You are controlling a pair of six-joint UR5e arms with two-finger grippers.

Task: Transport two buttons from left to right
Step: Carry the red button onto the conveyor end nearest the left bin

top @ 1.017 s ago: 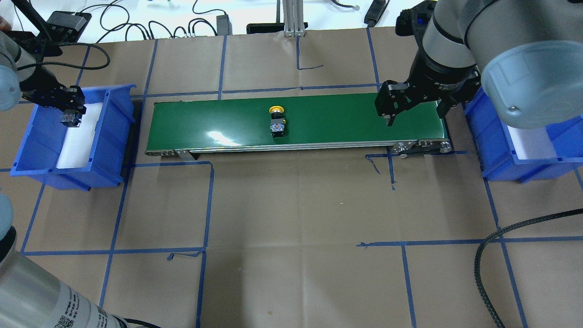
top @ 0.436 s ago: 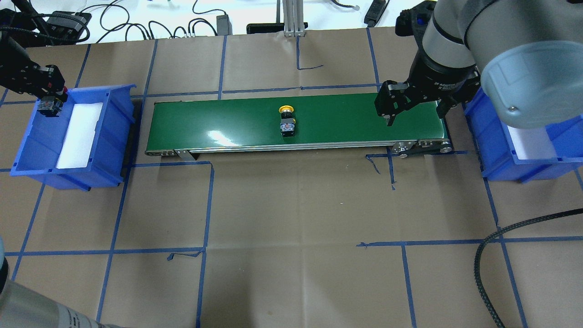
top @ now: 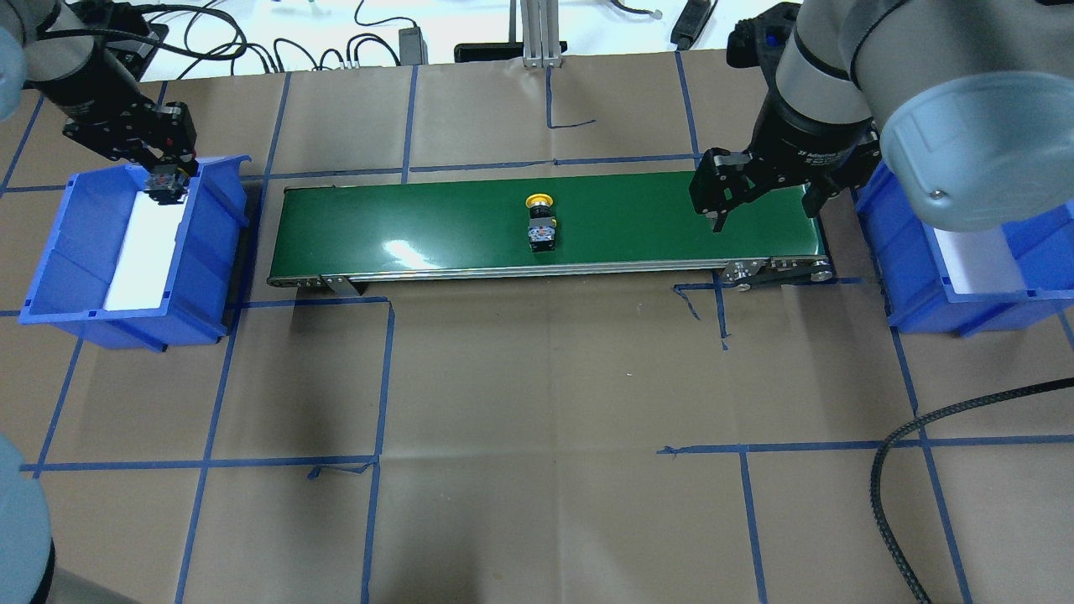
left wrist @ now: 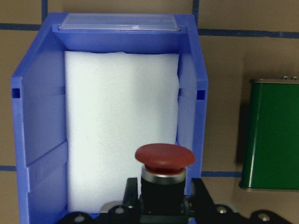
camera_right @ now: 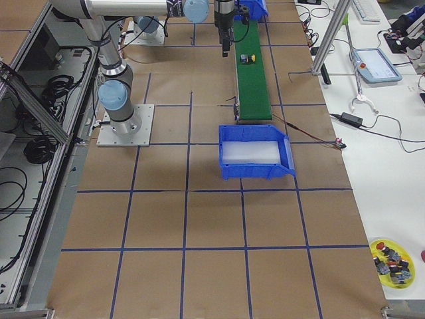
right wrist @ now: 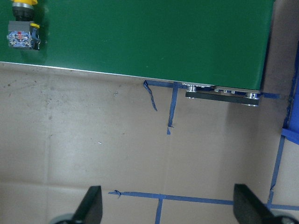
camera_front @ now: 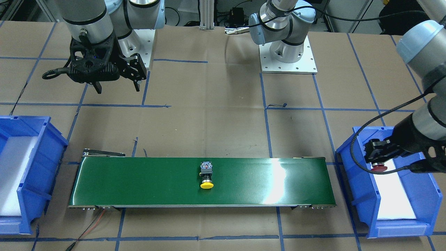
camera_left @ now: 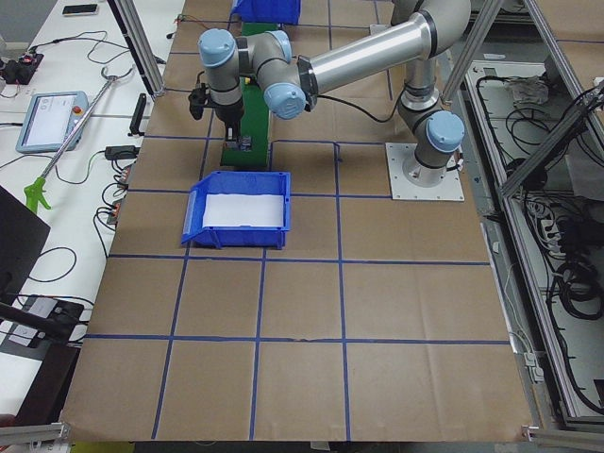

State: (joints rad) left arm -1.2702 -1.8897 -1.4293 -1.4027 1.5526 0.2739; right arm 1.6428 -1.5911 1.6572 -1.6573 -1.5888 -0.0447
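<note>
The left pincer (top: 165, 178), clenched on the red button (left wrist: 164, 161), hangs over the far end of the left blue bin (top: 54, 252), probably bound for the green belt (top: 403, 210). The yellow button (top: 541, 222) lies mid-belt; the right pincer (top: 765, 211), released, hovers at the belt's right end, presumably to catch it.

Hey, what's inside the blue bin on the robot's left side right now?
Only a white foam pad shows inside the left blue bin. The left gripper holds the red button over one end of it. The bin floor under the foam is covered.
</note>
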